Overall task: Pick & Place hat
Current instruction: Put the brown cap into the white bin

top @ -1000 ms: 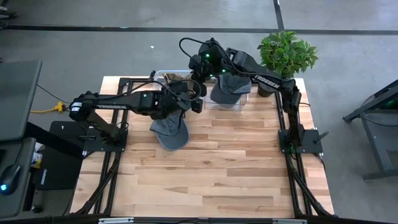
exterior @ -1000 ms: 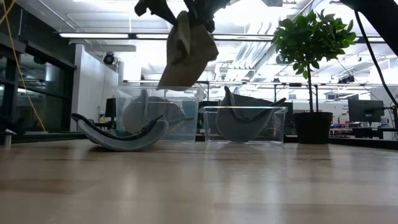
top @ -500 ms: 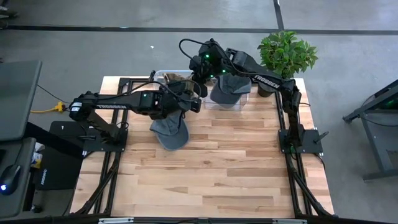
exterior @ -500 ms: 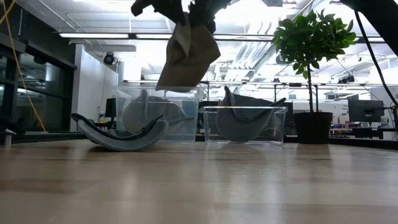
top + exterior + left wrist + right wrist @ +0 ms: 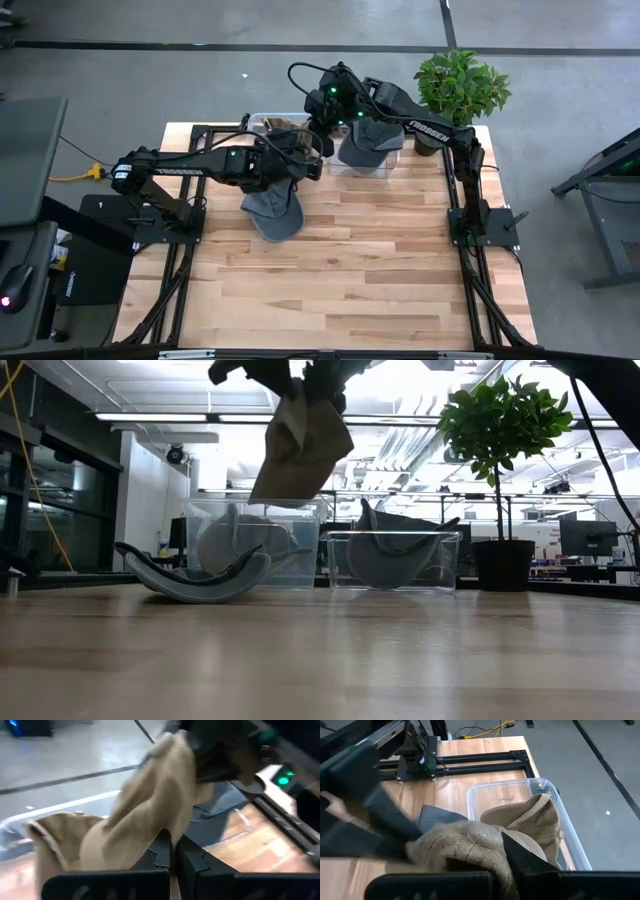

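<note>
In the high view we saw the left end effector and the right end effector close together over the far part of the tabletop, above the two clear bins. A grey hat lay on the wood just beside the left arm, and another grey hat sat in the right bin. A potted plant stood at the far right corner.

In the low view we saw the tan hat hanging in the air above the left bin, held from above by dark fingers. The grey hat lay upside down on the tabletop in front of that bin.

In the left wrist view the left end effector was clamped together on the tan hat, the cloth pinched between its fingers.

In the right wrist view the right end effector was pressed into the tan hat, and its fingers were closed on it. Below it another tan hat lay inside the clear bin.
</note>
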`<action>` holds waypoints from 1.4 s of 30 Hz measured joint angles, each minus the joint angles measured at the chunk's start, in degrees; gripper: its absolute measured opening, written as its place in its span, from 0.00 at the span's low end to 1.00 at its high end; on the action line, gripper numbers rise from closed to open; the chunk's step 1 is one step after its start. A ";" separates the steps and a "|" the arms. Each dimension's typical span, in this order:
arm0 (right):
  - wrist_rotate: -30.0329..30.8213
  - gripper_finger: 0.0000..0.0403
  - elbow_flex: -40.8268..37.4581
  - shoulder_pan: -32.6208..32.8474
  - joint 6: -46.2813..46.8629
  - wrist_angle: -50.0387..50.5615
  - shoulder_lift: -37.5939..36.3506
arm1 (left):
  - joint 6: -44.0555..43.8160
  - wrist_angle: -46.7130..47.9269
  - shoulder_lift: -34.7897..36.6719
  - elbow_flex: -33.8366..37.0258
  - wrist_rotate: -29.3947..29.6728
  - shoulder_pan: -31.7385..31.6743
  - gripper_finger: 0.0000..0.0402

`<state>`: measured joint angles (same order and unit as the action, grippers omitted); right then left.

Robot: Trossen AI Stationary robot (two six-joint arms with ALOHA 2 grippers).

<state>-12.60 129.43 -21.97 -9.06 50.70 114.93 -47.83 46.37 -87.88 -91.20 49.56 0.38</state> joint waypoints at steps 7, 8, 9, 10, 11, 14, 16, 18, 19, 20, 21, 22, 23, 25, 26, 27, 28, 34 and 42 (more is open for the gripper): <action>-1.12 0.00 -0.02 0.02 -0.04 0.94 0.00 | -3.23 7.91 0.04 0.00 5.55 0.00 0.00; -1.18 0.00 -0.04 0.02 -0.09 0.96 0.00 | -4.17 9.20 0.04 0.00 6.49 0.00 0.00; -1.27 0.00 -0.04 0.02 -0.12 0.96 0.00 | -5.23 10.34 0.04 0.00 7.50 0.00 0.00; -1.27 0.00 -0.04 0.02 -0.11 0.98 0.00 | -6.16 11.42 0.04 0.00 8.24 0.00 0.00; -1.35 0.00 -0.04 0.02 -0.05 0.98 0.00 | -6.53 11.77 0.07 0.00 8.49 0.00 0.00; -1.35 0.00 -0.04 0.02 -0.04 0.97 0.00 | -6.45 11.00 0.07 0.00 8.50 0.00 0.00; -1.35 0.00 -0.04 0.02 -0.04 0.96 0.00 | -6.23 10.64 0.07 0.00 8.53 0.00 0.00; -1.35 0.00 -0.04 0.02 -0.04 0.96 0.00 | -6.19 10.72 0.07 0.00 8.53 -0.02 0.00; -1.33 0.00 -0.04 0.02 -0.11 0.94 0.00 | -6.16 10.76 0.07 0.00 8.54 -0.02 0.00; -1.24 0.00 -0.04 0.02 -0.09 0.90 0.00 | -6.11 10.75 0.07 0.00 8.61 -0.02 0.00; -1.02 0.00 -0.04 0.02 0.03 0.76 0.00 | -6.08 10.75 0.07 0.00 8.70 -0.02 0.00; -0.80 0.01 -0.04 0.02 0.06 0.57 0.00 | -6.08 10.75 0.07 0.00 8.70 -0.02 0.00; -0.81 0.03 -0.04 0.02 0.05 0.50 0.00 | -6.07 10.75 0.07 0.00 8.70 -0.02 0.00; -0.78 0.07 -0.04 0.02 0.05 0.50 0.00 | -6.33 10.79 0.07 0.00 8.68 -0.02 0.00; -0.71 0.09 -0.04 0.02 0.05 0.50 0.00 | -6.42 10.79 0.07 0.00 8.68 -0.02 0.00; -0.66 0.12 -0.04 0.02 0.05 0.50 0.00 | -6.43 10.79 0.07 0.00 8.69 -0.02 0.00; -0.66 0.16 -0.04 0.02 0.05 0.50 0.00 | -6.43 10.79 0.07 0.00 8.68 -0.02 0.00; -0.65 0.40 -0.04 -0.13 -0.48 0.87 -2.20 | -6.45 10.82 0.29 0.04 9.54 -0.02 0.00; 2.73 0.59 -0.02 -0.20 -3.26 2.74 -8.69 | -4.86 12.96 0.85 -5.87 12.53 -0.07 0.00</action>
<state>-9.87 129.40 -22.17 -12.32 53.44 106.24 -52.69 59.33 -87.02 -97.07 62.09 0.32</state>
